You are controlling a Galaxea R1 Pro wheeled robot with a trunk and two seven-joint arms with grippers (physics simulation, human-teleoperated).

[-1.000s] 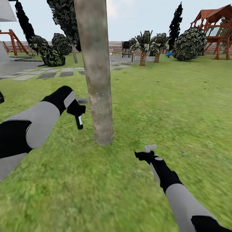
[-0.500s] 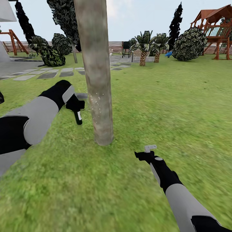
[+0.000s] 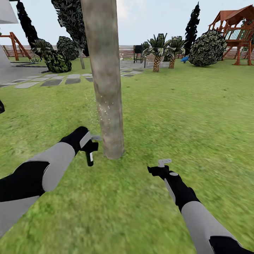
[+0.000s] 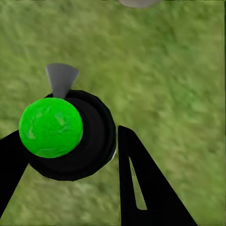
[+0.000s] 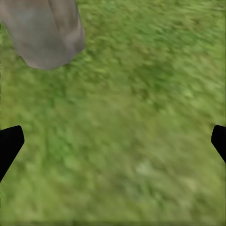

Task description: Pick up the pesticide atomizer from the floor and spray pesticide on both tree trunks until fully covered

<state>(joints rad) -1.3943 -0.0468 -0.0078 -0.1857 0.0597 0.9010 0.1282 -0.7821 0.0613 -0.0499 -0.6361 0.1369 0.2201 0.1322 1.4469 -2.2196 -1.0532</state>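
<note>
Trunk (image 3: 106,88): thick mottled beige-grey column rising from the lawn (image 3: 197,116). Serves as landmark for all entries below. A faint speckle of pale droplets sits on its side about midway up, probably spray, though too fine to be sure.

Left claw (image 3: 92,147): low, just beside the foot of the trunk on the robot's left, closed on the atomizer (image 3: 90,158). The left wrist view shows dark fingers (image 4: 141,188) on either side of the round black body, topped with a green cap (image 4: 51,127).

Atomizer: small black sprayer with a white patch, hanging down from the left claw, off the grass and close to the trunk but apart from it. Judged reason for the low hold: to bring the nozzle level with the bottom of the trunk, so that coverage reaches the base as well as the speckled part above.

Right claw (image 3: 164,163): near the trunk's foot on the robot's right, holding nothing, fingers spread wide at the edges of the right wrist view over grass, the trunk base (image 5: 47,33) ahead. Seemingly parked clear of the spray line.

Fence (image 3: 127,51): brown slats, well beyond the trunk.
</note>
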